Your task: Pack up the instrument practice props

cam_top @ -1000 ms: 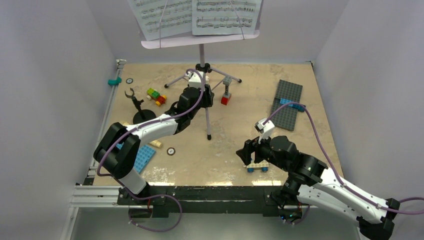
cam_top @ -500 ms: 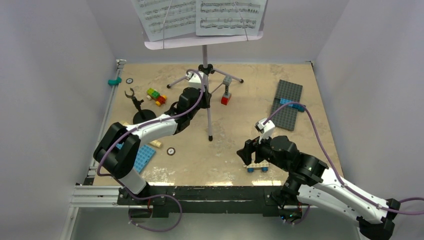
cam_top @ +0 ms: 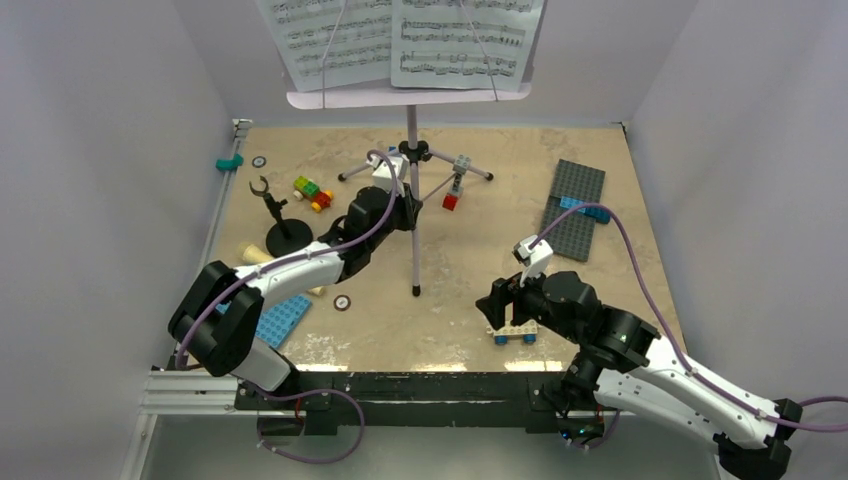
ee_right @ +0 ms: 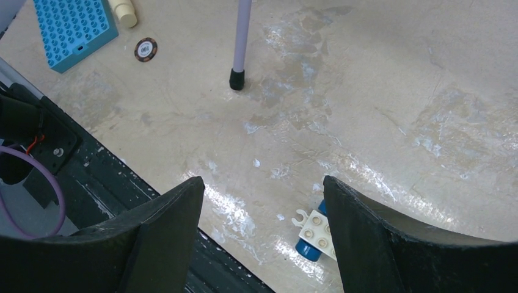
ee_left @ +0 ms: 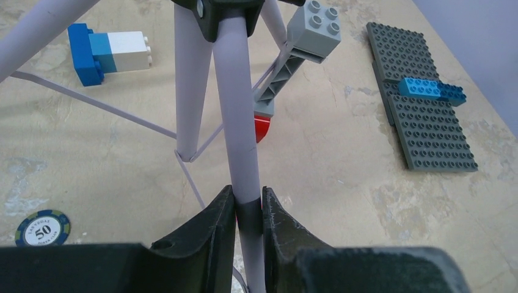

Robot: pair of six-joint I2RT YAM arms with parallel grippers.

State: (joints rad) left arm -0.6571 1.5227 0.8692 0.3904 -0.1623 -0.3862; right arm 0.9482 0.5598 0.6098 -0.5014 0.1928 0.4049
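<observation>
1. The table [cam_top: 600,300] fills the middle of the top view.
2. The lilac music stand [cam_top: 405,98] rises at upper centre, and its desk reaches the top edge of the frame.
3. Two white sheet-music pages [cam_top: 330,40] lean side by side on that desk.
4. The left gripper [ee_left: 248,201] is at the centre of the frame, its fingers pressed onto the near leg of the stand's tripod.
5. The right gripper [ee_right: 262,189] is at lower right, spread wide and holding nothing, just above a white wheeled brick [ee_right: 314,235].
6. The black mic stand [cam_top: 277,225] stands upright, left of centre.
7. The cream-yellow microphone [cam_top: 255,254] lies just below the mic stand's round base.
</observation>
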